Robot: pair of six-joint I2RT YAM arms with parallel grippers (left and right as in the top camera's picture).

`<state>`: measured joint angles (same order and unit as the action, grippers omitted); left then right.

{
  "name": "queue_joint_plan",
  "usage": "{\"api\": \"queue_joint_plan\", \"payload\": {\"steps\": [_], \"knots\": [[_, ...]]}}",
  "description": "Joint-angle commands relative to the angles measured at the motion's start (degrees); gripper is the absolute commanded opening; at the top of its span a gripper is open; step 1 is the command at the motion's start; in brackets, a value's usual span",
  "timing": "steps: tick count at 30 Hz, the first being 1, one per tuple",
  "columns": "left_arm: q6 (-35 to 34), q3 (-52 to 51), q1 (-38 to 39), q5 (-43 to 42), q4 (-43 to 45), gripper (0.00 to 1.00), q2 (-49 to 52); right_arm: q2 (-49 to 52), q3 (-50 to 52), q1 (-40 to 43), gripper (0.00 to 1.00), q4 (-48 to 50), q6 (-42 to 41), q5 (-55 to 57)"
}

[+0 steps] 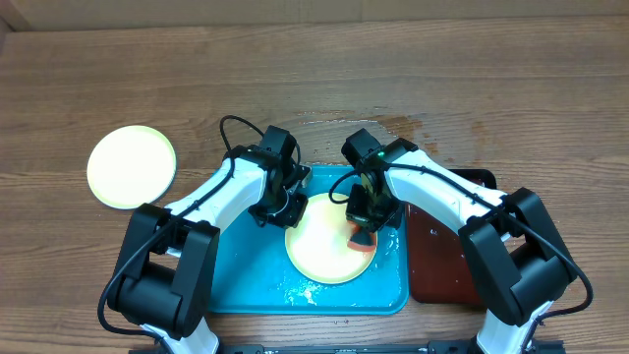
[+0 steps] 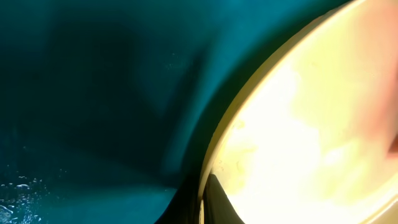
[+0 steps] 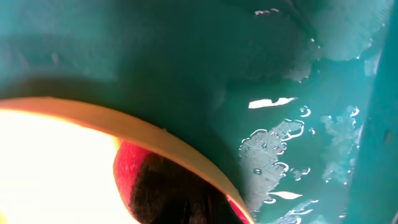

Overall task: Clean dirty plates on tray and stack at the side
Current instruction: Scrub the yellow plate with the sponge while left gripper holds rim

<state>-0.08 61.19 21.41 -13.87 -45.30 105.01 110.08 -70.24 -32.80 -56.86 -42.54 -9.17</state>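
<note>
One pale yellow-green plate [image 1: 324, 246] lies in the turquoise tray [image 1: 246, 285]. My left gripper [image 1: 288, 209] is shut on its left rim. In the left wrist view the dark fingers [image 2: 217, 202] pinch the rim of the plate [image 2: 298, 124], one on each side, over the tray [image 2: 93, 93]. My right gripper [image 1: 362, 228] is shut on a red sponge [image 1: 364, 243] pressed onto the plate's right part. The right wrist view shows the sponge [image 3: 127, 171] on the plate [image 3: 50, 162] near its rim. A second pale plate [image 1: 131, 165] lies on the table at the left.
A dark red-brown tray [image 1: 442, 256] lies right of the turquoise one, touching it. Water drops and foam cover the tray floor [image 3: 280, 143] and its front part [image 1: 305, 290]. A wet patch [image 1: 393, 126] marks the wooden table behind the tray.
</note>
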Motion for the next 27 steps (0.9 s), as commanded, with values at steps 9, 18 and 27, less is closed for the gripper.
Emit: {"api": "queue_joint_plan", "payload": {"steps": [9, 18, 27], "knots": [[-1.2, -0.9, 0.5, 3.8, 0.3, 0.04, 2.1, 0.9, 1.1, -2.5, 0.04, 11.6, 18.2, -14.2], [-1.5, -0.9, 0.5, 3.8, 0.3, 0.04, 2.1, 0.9, 1.2, -2.5, 0.04, 19.7, 5.1, -21.4], [-1.4, -0.9, 0.5, 3.8, 0.1, 0.04, 2.1, 0.9, 1.6, -3.7, 0.04, 10.6, -1.6, -18.5]]}}
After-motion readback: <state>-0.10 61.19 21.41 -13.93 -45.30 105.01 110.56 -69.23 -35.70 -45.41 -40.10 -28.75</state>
